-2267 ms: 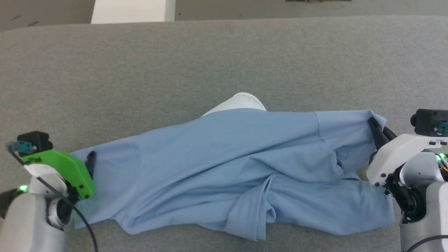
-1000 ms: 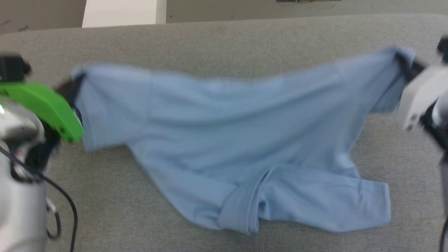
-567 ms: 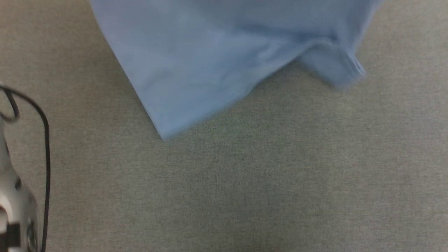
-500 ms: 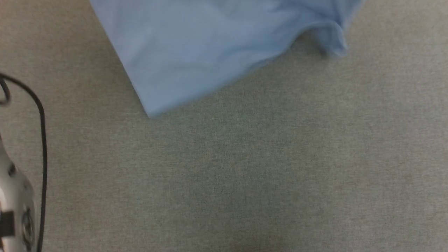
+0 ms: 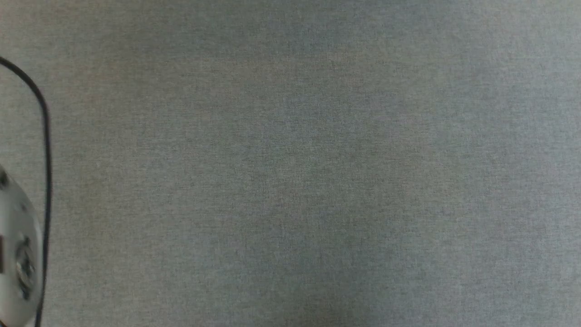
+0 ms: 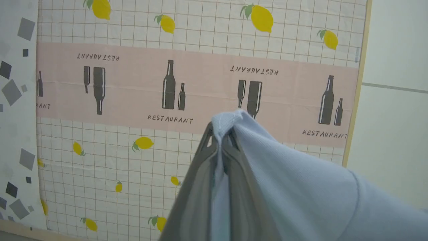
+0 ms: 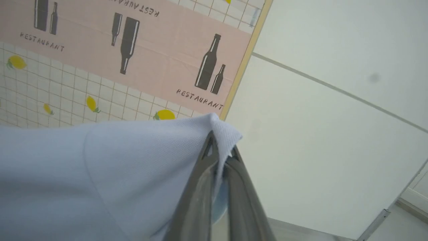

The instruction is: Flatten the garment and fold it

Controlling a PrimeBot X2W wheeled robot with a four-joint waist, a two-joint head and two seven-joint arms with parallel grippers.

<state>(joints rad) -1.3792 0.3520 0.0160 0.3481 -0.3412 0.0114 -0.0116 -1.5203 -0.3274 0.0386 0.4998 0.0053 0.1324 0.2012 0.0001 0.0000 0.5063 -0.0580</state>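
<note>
We've got the garment (image 6: 301, 187) up in the air, hanging between both arms in front of a lemon-and-bottle wall sheet (image 6: 133, 83). The left tool (image 6: 221, 138) is clamped tight on a bunched bit of its edge, with a little nub of fabric poking past the tips. The right tool (image 7: 222, 147) is pinched on another bit the same way, and the cloth slopes off toward the other arm.

Looks to us like the shake-out part of flattening. To do it well we'd hold both tools level and far enough apart that the top edge goes taut, then come down slowly so the hanging end touches the worktop (image 5: 290, 163) first and drag the rest out flat. Go too fast and it'll just pile up in creases.

Material-wise it's a soft, light blue knit with a fine ribbed texture and a curved seam near each grip. It's floppy, so it won't hold any shape by itself. The worktop is a grey woven cover, matte and a bit grippy-looking, with a black cable (image 5: 45, 159) looping at its left side
</note>
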